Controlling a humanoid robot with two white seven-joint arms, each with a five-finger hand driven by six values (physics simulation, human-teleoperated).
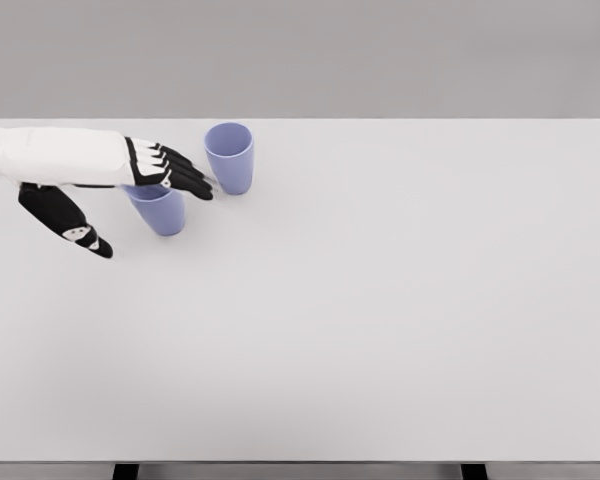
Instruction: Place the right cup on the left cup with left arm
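White table (380, 330) fills the view under a plain grey wall. Two lilac cups stand upright at the far left, just beside each other. The right cup (230, 157) sits farther back, its mouth in plain sight. The left cup (160, 210) is nearer and partly hidden under the left hand (130, 180). That hand reaches in from the left edge, fingers (185, 175) stretched out and spread, thumb hanging low, gripping nothing; the fingertips end just beside the right cup.
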